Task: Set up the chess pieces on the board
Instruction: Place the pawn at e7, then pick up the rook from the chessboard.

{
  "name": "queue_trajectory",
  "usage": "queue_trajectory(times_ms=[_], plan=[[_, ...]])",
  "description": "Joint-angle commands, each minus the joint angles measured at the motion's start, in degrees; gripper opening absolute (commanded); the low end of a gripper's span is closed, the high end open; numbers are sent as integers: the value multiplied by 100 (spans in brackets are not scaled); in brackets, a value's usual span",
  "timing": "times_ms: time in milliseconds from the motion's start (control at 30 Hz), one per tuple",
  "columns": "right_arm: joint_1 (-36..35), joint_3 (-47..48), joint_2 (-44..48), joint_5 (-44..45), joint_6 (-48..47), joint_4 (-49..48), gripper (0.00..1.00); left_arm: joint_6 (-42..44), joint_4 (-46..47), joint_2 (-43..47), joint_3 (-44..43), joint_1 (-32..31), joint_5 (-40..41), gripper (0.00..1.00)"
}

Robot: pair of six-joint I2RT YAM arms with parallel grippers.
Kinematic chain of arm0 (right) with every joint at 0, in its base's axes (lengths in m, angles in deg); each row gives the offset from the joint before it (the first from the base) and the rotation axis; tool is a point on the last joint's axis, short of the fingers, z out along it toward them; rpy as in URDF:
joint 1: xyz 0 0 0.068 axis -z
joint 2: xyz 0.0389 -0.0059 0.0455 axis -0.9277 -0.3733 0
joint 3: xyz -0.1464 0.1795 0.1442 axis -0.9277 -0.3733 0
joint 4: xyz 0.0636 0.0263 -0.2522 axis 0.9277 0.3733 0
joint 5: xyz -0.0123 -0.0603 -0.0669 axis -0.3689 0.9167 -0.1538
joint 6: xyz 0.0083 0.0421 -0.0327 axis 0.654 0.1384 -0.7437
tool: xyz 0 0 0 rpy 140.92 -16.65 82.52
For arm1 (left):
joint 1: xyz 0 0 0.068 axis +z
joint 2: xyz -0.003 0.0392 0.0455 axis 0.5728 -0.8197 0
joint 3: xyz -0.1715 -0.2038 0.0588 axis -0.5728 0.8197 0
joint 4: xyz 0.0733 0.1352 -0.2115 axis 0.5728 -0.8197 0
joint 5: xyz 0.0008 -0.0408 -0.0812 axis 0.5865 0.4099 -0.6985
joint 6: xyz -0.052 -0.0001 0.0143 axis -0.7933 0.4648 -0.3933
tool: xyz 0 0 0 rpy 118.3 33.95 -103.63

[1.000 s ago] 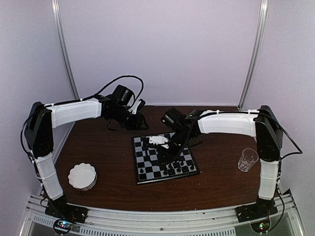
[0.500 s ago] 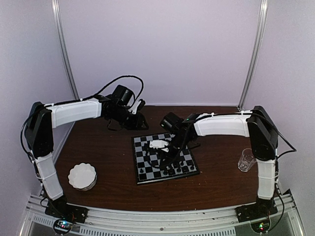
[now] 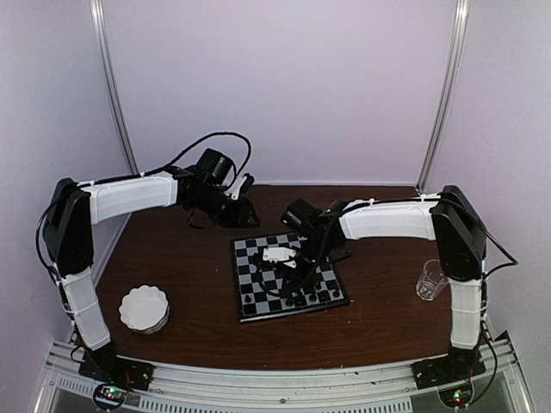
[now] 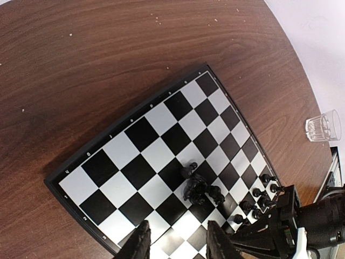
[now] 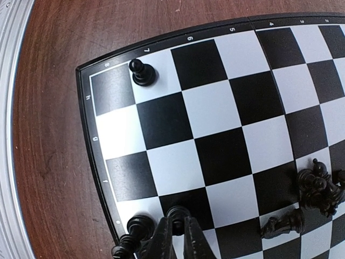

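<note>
Right hand (image 5: 176, 225): pressed together at a piece (image 5: 176, 210) on the board (image 5: 213, 110) edge, likely seating it
Left hand (image 4: 178, 229): spread, empty, held clear

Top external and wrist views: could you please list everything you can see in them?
table: one, dark brown wood, under everything
board: one, black and white squares, middle of the table
chess pieces: several, exact count unclear, black, on the board: a cluster mid-board, others along its near edge
dish: one, white, scalloped, near left of the board
glass: one, clear, right of the board
left end effector: one, black, open, hovering by the board's far left
right end effector: one, black, shut, low over the board, tips at a piece by its edge
</note>
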Motion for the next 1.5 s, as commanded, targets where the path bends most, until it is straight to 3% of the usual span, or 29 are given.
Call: queue_trajectory(times_ms=[0,700,933,1233,1467], plan=[[12,-38,-107,139,-50,-63,10,-33,222,144,-36,29,-102,36],[41,149,354,53,143,59,16,-24,221,151,-27,28,-79,36],[515,518,599,-160,726,123,26,-24,221,132,-27,28,-94,36],[695,425,165,373,1286,-225,34,-26,236,113,-18,28,-104,36],[689,622,-285,432,1479,-216,35,-15,232,89,-16,28,-118,36]])
